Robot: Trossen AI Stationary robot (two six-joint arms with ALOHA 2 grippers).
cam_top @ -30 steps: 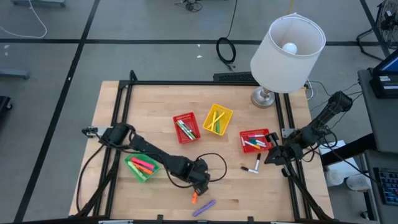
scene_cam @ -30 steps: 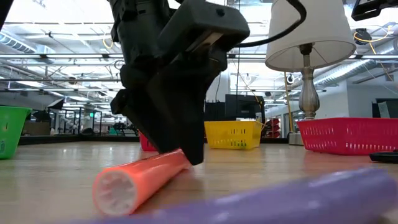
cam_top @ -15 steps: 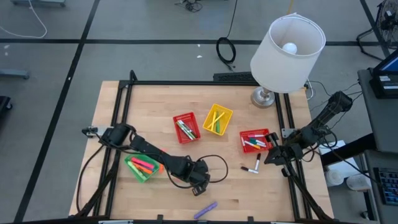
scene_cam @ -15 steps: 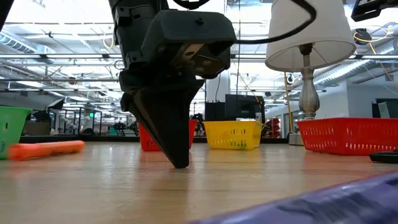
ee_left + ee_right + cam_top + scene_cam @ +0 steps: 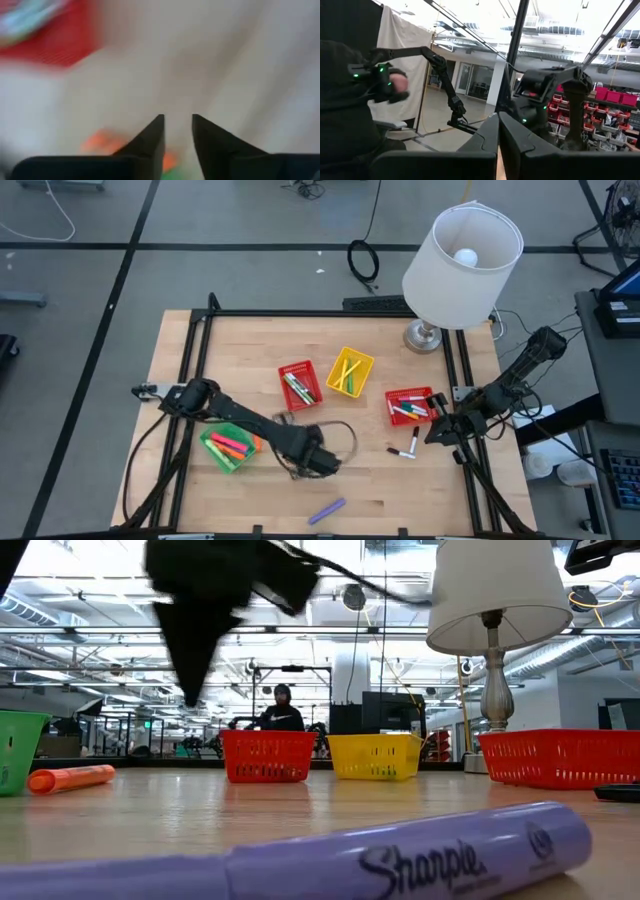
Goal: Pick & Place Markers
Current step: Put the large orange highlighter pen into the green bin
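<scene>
Markers first: nearest the front edge of the tabletop (image 5: 180, 360) lies a purple marker (image 5: 327, 511), loose and alone, filling the foreground of the low view (image 5: 330, 860). Just beyond it the left gripper (image 5: 328, 465) hovers above the wood, empty, its two fingers a narrow gap apart with nothing between them in the wrist view (image 5: 177, 131). Beside that, toward the left arm's base, sits the green basket (image 5: 227, 448) already loaded with pink and orange markers, and an orange marker (image 5: 70, 779) lies on the wood right against it, outside the rim. Off toward the right arm, a dark marker (image 5: 405, 451) with a red-tipped one beside it waits just short of a red basket (image 5: 410, 406) that holds several. The right gripper (image 5: 437, 428) is parked by that basket, fingers pressed nearly together in its wrist view (image 5: 498, 131). Farther back, another red basket (image 5: 298, 383) and the yellow basket (image 5: 349, 371) both hold markers, with the lamp (image 5: 462, 253) beyond. By my reckoning most are binned; four strays remain.
</scene>
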